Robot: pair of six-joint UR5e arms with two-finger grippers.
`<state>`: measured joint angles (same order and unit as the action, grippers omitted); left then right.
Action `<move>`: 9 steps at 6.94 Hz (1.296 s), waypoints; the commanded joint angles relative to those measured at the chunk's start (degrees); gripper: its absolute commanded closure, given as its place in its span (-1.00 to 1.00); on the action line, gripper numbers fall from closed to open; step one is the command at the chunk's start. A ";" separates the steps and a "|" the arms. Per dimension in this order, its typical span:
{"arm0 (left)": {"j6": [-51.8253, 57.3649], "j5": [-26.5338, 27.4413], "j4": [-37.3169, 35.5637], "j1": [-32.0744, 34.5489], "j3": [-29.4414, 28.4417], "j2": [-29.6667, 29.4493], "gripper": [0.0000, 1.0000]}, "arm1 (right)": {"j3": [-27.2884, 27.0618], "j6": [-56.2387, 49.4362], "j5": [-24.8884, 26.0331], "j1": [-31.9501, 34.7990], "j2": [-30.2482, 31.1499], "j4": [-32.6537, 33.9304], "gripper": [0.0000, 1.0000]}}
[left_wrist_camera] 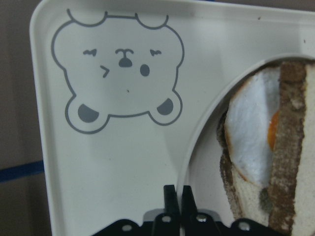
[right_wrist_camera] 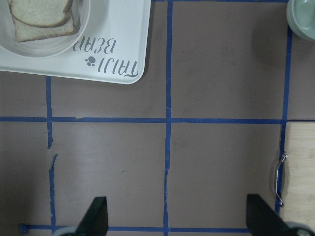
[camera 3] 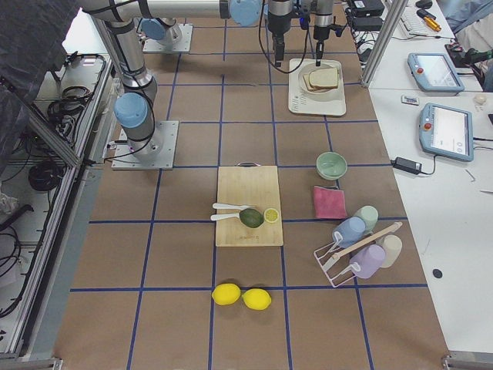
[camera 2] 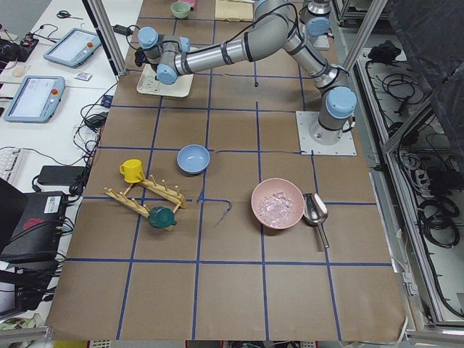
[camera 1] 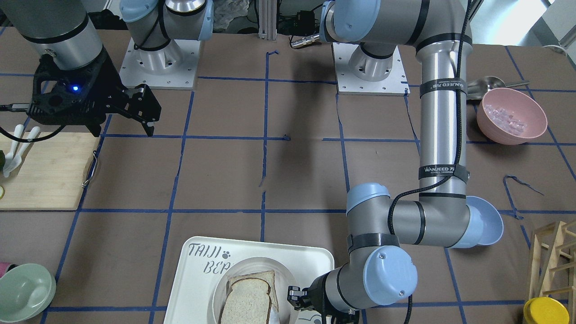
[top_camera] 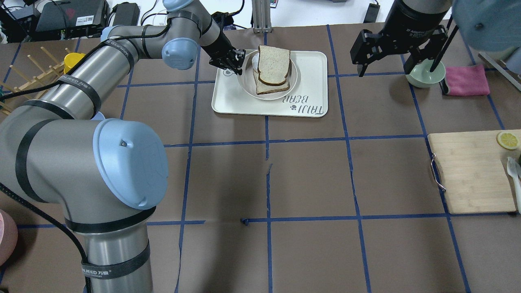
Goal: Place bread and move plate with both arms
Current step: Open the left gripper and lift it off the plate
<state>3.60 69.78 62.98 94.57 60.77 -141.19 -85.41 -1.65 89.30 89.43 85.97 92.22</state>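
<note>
In my left wrist view the left gripper (left_wrist_camera: 178, 194) sits at 6 o'clock. Its fingers are pinched together just where the rim of the plate (left_wrist_camera: 204, 132) curves down to them. I judge it clamped on that rim, though the frame edge cuts off the pads. Past the rim lies a fried egg (left_wrist_camera: 248, 132) on a lower slice, and over it the bread (left_wrist_camera: 290, 147), its dark crust facing the camera.

Overhead, the bread's long axis runs roughly 12 to 6. The stack sits inside the plate, which stands on the TAIJI BEAR tray (top_camera: 309, 73) on the tabletop.

The coming move, as I read it, turns on the plate's free side at 3 o'clock. The right gripper (top_camera: 384, 69) hangs out that way, spread wide and holding nothing, well apart from the tray. The plate lies at 9 o'clock from it. Beyond it, the pale green bowl (top_camera: 425, 77) is partly hidden. The front view cuts off the plate's lower part.
</note>
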 commanded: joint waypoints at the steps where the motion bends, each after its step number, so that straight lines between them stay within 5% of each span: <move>1: -0.08 0.00 -1.01 0.09 -0.39 -0.58 -0.98 | -0.02 0.16 0.09 -0.05 -0.19 0.16 -1.00; 4: -0.35 6.11 3.61 0.18 0.39 5.20 -1.00 | -0.02 0.16 0.00 -0.05 -0.10 -0.02 -1.00; 6: -0.35 16.02 16.32 -0.52 0.66 13.00 -1.00 | -0.02 0.16 0.09 -0.05 -0.10 -0.02 -1.00; 9: -1.22 16.96 31.92 -3.68 5.02 27.32 -1.00 | -0.02 0.16 0.00 -0.05 -0.10 -0.02 -1.00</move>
<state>2.97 86.32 89.88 91.85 62.88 -120.15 -85.43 -1.49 89.31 89.38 85.87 92.20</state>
